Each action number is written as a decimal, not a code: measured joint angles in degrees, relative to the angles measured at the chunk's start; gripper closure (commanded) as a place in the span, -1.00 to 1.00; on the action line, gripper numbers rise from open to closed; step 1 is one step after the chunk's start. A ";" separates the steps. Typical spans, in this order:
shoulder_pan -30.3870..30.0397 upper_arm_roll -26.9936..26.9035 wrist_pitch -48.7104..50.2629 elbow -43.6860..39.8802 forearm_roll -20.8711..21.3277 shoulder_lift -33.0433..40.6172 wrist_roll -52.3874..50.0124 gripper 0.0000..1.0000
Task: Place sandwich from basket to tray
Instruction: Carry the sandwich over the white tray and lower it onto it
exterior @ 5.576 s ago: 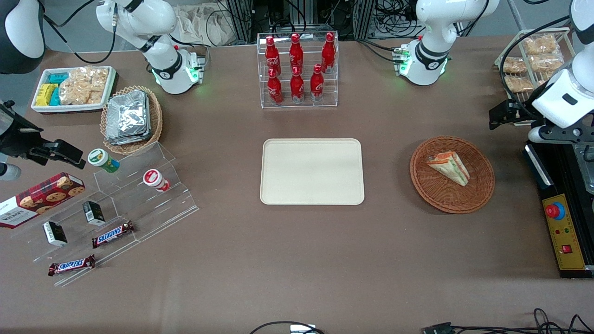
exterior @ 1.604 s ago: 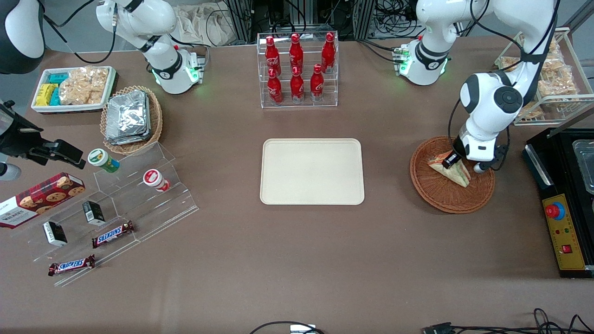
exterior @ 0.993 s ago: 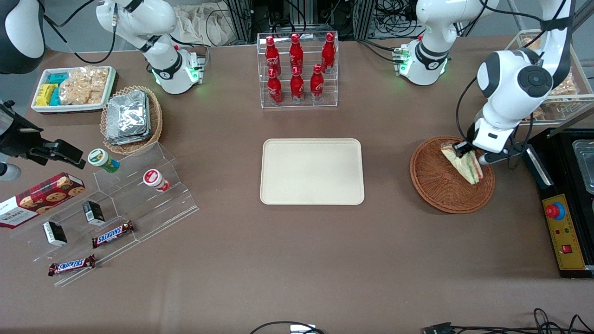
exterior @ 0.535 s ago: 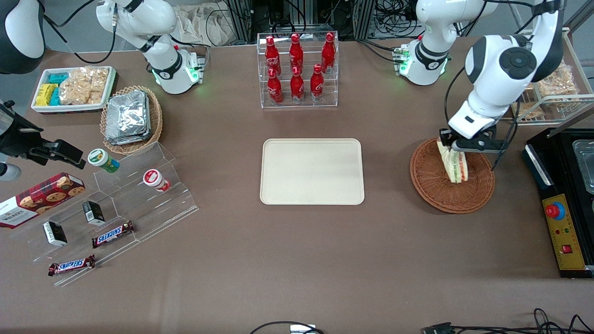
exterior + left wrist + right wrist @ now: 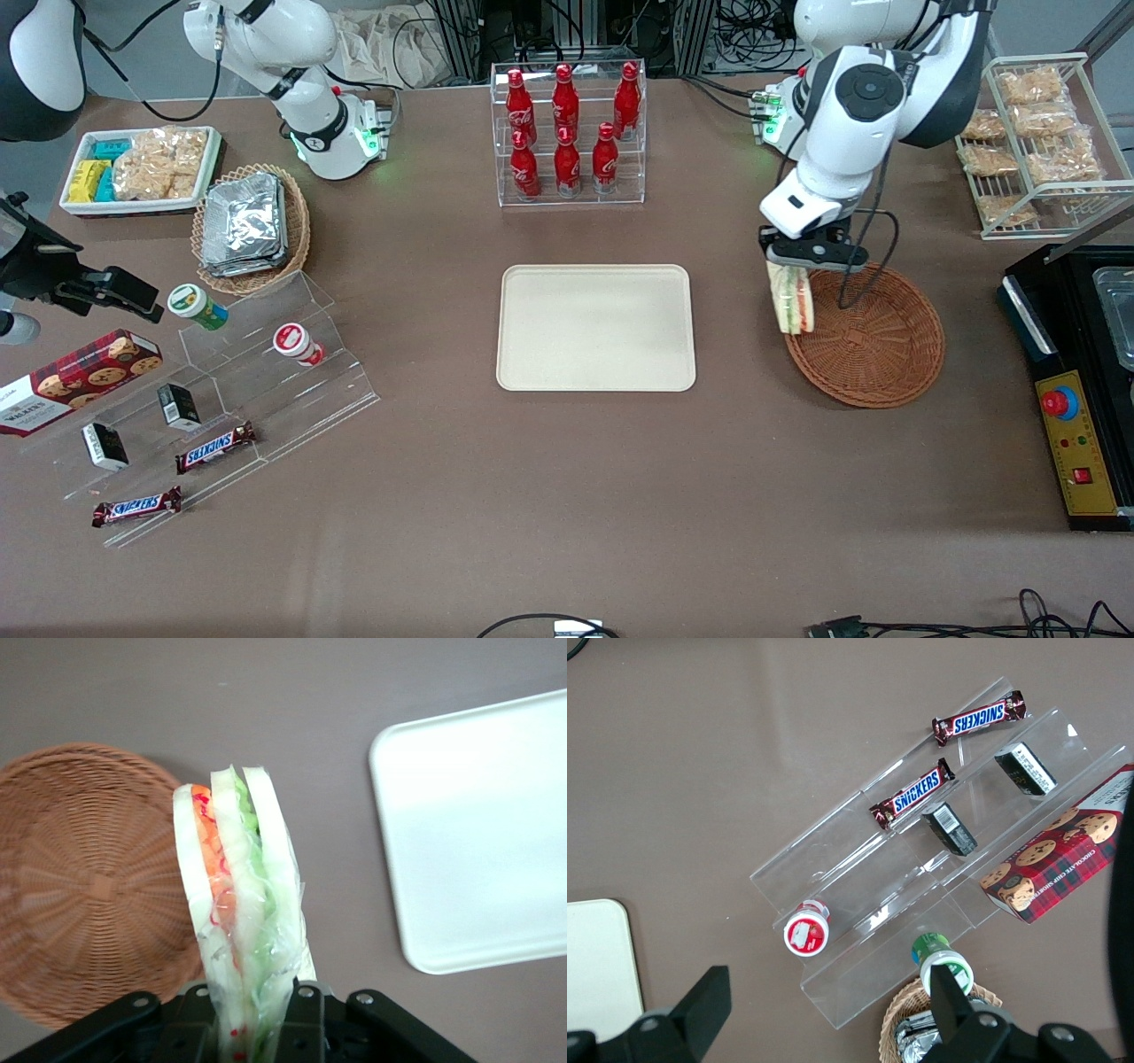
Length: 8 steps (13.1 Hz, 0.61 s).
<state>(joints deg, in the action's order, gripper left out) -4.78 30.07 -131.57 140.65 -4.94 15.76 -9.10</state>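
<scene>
Wicker basket [image 5: 873,341] holds nothing. Gripper [image 5: 804,255] above basket rim on tray [image 5: 595,327] side, jaws clamped on sandwich [image 5: 791,299], wedge hanging clear of tabletop [image 5: 567,496].

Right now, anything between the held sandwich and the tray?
Nothing visible. The gripper is shut on the sandwich, hanging over the basket rim nearest the tray; only bare table lies between.
</scene>
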 measured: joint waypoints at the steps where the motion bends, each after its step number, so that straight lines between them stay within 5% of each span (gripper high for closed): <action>1: 0.28 1.06 -0.31 -0.23 -0.66 -0.16 -0.40 1.00; 8: 0.55 9.54 -11.92 -0.32 -1.14 -9.14 -8.02 1.00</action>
<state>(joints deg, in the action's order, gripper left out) -4.23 39.61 -143.49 140.33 -6.09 6.61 -17.12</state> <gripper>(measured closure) 0.806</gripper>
